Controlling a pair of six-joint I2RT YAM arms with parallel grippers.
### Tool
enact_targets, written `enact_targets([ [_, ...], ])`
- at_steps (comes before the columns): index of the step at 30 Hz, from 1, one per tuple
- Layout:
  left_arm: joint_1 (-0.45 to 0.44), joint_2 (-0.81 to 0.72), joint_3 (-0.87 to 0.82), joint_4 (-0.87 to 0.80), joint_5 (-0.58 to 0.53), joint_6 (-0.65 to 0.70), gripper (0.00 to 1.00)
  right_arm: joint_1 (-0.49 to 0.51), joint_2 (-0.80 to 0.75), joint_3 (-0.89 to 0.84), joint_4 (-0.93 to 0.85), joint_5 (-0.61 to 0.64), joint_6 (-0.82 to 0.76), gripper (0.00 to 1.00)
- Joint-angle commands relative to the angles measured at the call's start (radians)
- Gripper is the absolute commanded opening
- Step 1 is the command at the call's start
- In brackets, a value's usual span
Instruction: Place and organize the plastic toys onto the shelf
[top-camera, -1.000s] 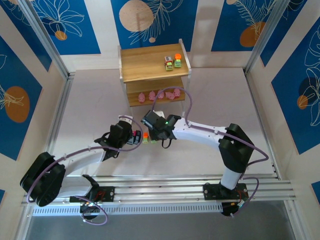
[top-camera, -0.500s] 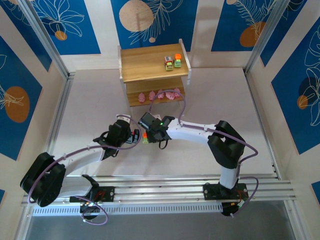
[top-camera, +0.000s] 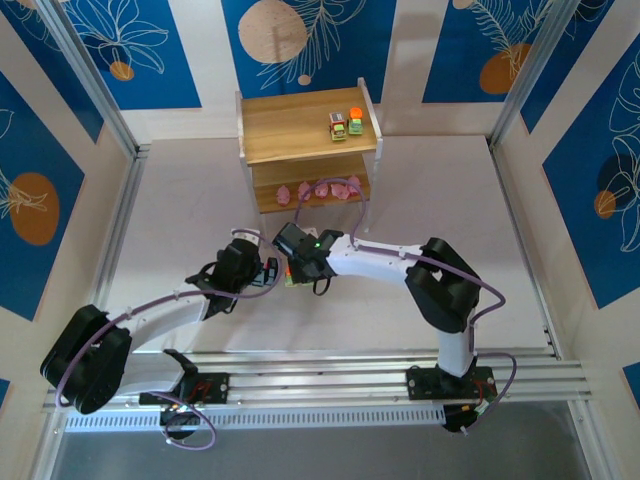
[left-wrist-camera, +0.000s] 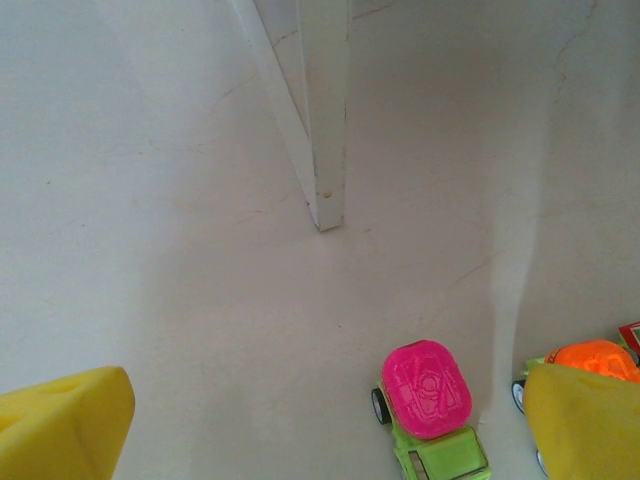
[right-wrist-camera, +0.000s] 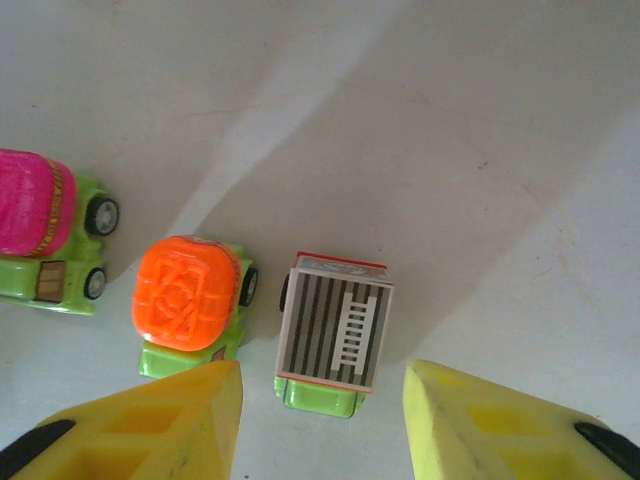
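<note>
Change since the earlier frames: in the top view the right arm's elbow has swung toward frame left, and the right gripper (right-wrist-camera: 322, 400) has mainly come down, still just beside the left gripper (left-wrist-camera: 325, 400), which has barely shifted. Right gripper: yellow fingers apart, holding nothing, lined up either side of the grey-topped truck (right-wrist-camera: 335, 335) at lower centre of the right wrist view. Left gripper: fingers apart, empty, with the pink-topped truck (left-wrist-camera: 428, 400) at lower right of its view. Hazards, as judged: the orange-topped truck (right-wrist-camera: 190, 300) stands just beside the grey one, so the descending left-hand pad may land on it or shove it aside. All three trucks have wheels and could roll out of a closing grasp. The two wrists are close enough to knock together if both advance. Items: small green-bodied plastic trucks, one with a striped grey ladder panel, the others with domed orange and pink tops. All three stand on the pale table (top-camera: 200, 200) below the shelf (top-camera: 300, 130), near its white leg (left-wrist-camera: 322, 130). Already shelved: two trucks (top-camera: 346, 122) at the upper right of the top board and a row of pink figures (top-camera: 318, 189) on the lower tier.
</note>
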Motion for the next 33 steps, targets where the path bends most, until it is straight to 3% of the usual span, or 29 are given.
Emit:
enact_targets([
  [1,0.013,-0.018,0.007,-0.014,0.011,-0.012,1.00,-0.009,0.017,0.031,-0.002,-0.024,0.016,0.47],
  [12,0.019,-0.017,0.005,-0.013,0.016,-0.015,1.00,-0.014,0.040,0.047,-0.002,-0.027,0.015,0.46],
  [33,0.022,-0.009,0.006,-0.007,0.023,-0.015,1.00,-0.018,0.085,0.093,-0.044,-0.019,0.019,0.35],
])
